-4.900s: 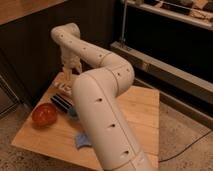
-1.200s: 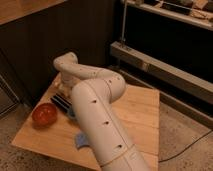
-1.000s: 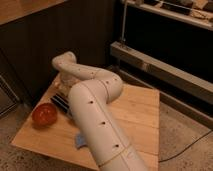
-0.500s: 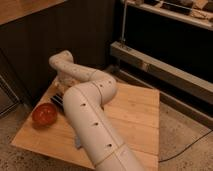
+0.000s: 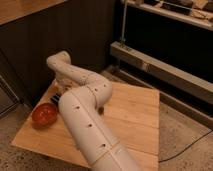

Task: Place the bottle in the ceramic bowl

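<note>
White robot arm (image 5: 87,130) rises from the near edge of a wooden counter (image 5: 135,117) and folds back, hiding much of its work. To its left sits the orange-red ceramic bowl (image 5: 44,114), nothing visible inside, so the bottle is likely not yet placed. Just beyond, the pincer (image 5: 61,95) hangs low near the bowl; the arm hides the bottle, and I cannot tell whether the pincer is apart or together.

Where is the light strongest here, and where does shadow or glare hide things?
Camera view: warm light falls on the wooden table and the white arm; the wall behind is dark. Camera view: a faint sheen on the ceramic bowl, no harsh glare. Camera view: the gripper, low just right of the bowl, sits shaded behind the arm; the bottle cannot be made out.
</note>
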You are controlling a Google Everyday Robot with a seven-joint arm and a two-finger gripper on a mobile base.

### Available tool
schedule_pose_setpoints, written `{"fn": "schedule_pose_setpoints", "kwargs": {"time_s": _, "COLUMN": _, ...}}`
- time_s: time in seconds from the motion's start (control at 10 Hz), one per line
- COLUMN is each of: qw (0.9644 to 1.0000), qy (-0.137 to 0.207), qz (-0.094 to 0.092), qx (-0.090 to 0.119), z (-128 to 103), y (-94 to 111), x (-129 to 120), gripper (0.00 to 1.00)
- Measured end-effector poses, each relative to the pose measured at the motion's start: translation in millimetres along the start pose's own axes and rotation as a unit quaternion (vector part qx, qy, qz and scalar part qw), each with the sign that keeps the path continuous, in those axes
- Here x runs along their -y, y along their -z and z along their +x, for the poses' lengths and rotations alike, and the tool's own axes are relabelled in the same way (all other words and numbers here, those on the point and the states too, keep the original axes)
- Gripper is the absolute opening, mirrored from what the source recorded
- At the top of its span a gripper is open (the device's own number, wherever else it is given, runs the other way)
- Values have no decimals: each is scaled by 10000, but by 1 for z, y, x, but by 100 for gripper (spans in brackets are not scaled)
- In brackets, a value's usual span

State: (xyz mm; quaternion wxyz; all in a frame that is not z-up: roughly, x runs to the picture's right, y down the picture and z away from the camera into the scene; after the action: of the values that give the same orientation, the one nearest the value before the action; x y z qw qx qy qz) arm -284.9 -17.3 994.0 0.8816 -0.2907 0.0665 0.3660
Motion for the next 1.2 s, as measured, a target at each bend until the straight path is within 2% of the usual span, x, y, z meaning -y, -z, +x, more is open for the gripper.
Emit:
{"fn": "schedule_pose_setpoints", "kwargs": {"time_s": 0.2, "qw": 9995, "qy": -93, "qz": 4, "qx": 317, "z": -19, "y": 13, "x": -3, "gripper": 29}}
{"fn": "schedule_pose_setpoints", "kwargs": {"time_s": 0.3, "qw": 9992, "qy": -109, "qz": -6, "qx": 386, "z": -22, "y": 17, "x": -3, "gripper": 22}}
{"fn": "schedule_pose_setpoints", "kwargs": {"time_s": 0.4, "qw": 9989, "qy": -140, "qz": -25, "qx": 441, "z": -20, "y": 22, "x": -2, "gripper": 9}}
{"fn": "schedule_pose_setpoints", "kwargs": {"time_s": 0.5, "qw": 9987, "qy": -181, "qz": -18, "qx": 475, "z": -18, "y": 26, "x": 1, "gripper": 3}}
{"fn": "schedule_pose_setpoints", "kwargs": {"time_s": 0.6, "qw": 9986, "qy": -203, "qz": -21, "qx": 498, "z": -17, "y": 29, "x": 2, "gripper": 1}}
{"fn": "schedule_pose_setpoints", "kwargs": {"time_s": 0.9, "qw": 9925, "qy": -453, "qz": -1, "qx": 1140, "z": -19, "y": 90, "x": 10, "gripper": 0}}
{"fn": "schedule_pose_setpoints", "kwargs": {"time_s": 1.1, "qw": 9874, "qy": -447, "qz": -38, "qx": 1517, "z": -11, "y": 129, "x": -4, "gripper": 0}}
{"fn": "schedule_pose_setpoints", "kwargs": {"time_s": 1.2, "qw": 9855, "qy": -454, "qz": -87, "qx": 1635, "z": -3, "y": 142, "x": -13, "gripper": 0}}
